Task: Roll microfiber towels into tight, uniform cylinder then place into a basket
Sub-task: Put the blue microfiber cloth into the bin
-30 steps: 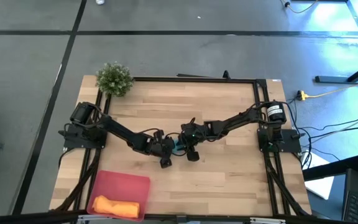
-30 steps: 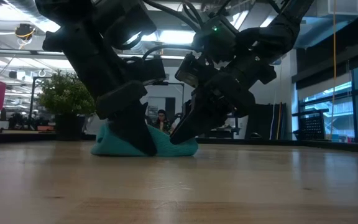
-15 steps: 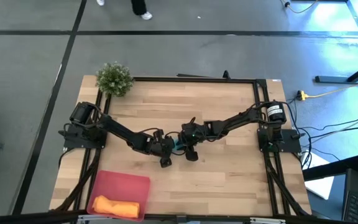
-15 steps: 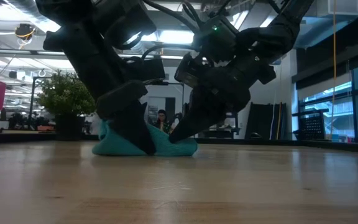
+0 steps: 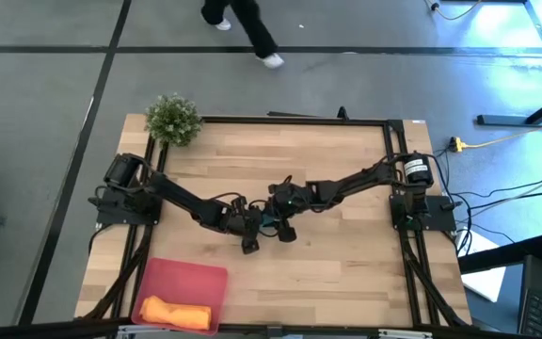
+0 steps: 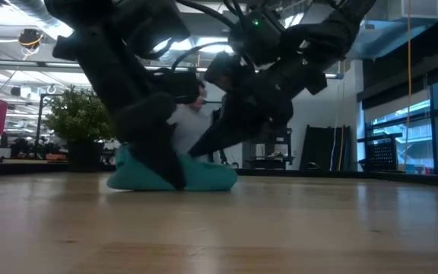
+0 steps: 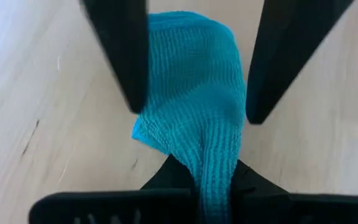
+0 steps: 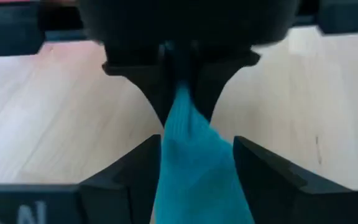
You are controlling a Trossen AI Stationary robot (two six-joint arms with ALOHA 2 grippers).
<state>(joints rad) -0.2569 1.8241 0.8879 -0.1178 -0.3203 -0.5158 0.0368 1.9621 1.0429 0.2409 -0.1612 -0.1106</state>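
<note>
Right gripper (image 5: 281, 229) spreads, releasing teal towel (image 7: 191, 106); left gripper (image 7: 213, 199) pinches its end at surface centre. Roll not formed yet.

Both arms: black, slim links, bulky joint housings. Left arm (image 5: 182, 200) base sits on a black bracket plate, black cylinder motor on top. Right arm (image 5: 351, 184) base same bracket, but its cylinder carries a white round label. Black cables loop along both forearms. Small green LED lit on the right wrist housing (image 6: 255, 23). Left gripper (image 7: 215, 198) fingers (image 7: 266, 202) matte black, flat, tapering. Right gripper (image 8: 194, 171) fingers (image 8: 129, 165) same matte black wedges; pale lettering on its body, unreadable.
</note>
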